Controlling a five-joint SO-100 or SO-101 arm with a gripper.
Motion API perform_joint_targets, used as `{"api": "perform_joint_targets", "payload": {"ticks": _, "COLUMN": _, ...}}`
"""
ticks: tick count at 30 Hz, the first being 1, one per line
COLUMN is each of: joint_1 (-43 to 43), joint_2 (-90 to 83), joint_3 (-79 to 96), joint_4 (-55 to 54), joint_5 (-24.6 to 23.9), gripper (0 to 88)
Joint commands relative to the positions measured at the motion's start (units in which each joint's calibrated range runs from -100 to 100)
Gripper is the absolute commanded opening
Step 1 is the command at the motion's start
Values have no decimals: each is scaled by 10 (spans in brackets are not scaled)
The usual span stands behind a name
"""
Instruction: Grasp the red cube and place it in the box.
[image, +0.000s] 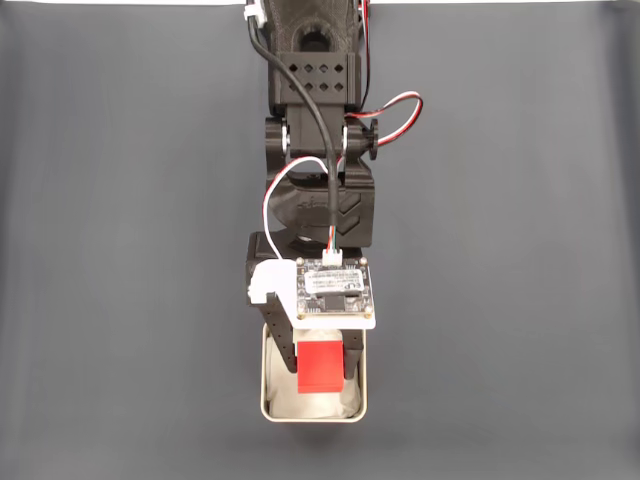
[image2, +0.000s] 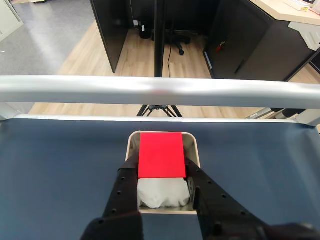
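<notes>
In the fixed view the black arm (image: 318, 150) reaches down from 12 o'clock across the dark grey mat (image: 120, 260), and its gripper (image: 320, 365) pinches the red cube (image: 320, 368) between both fingers over the box (image: 363, 385) at 6 o'clock. In the wrist view the cube (image2: 160, 155) sits above the box's white lining (image2: 162, 192), inside the pale rim (image2: 131, 145). Beyond the mat, toward 12 o'clock, a silver rail (image2: 160, 91) crosses the view, with a tripod (image2: 157, 108) and dark desks (image2: 240, 40) behind it.

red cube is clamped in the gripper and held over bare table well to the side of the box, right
Not quite. The red cube is clamped in the gripper, but directly over the box, not beside it; the fixed view shows this, and the wrist view agrees.
</notes>
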Motion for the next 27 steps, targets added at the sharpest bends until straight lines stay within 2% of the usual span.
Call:
{"api": "perform_joint_targets", "payload": {"ticks": 1, "joint_1": 5, "joint_2": -3, "joint_3": -3, "joint_4": -15, "joint_5": 5, "gripper": 69}}
{"api": "perform_joint_targets", "payload": {"ticks": 19, "joint_1": 5, "joint_2": 5, "joint_3": 11, "joint_4": -28, "joint_5": 9, "gripper": 81}}
{"api": "perform_joint_targets", "payload": {"ticks": 21, "joint_1": 4, "joint_2": 6, "joint_3": 11, "joint_4": -27, "joint_5": 11, "gripper": 142}}
{"api": "perform_joint_targets", "payload": {"ticks": 24, "joint_1": 5, "joint_2": 4, "joint_3": 11, "joint_4": -27, "joint_5": 10, "gripper": 323}}
{"api": "perform_joint_targets", "payload": {"ticks": 27, "joint_1": 6, "joint_2": 3, "joint_3": 11, "joint_4": -26, "joint_5": 10, "gripper": 398}}
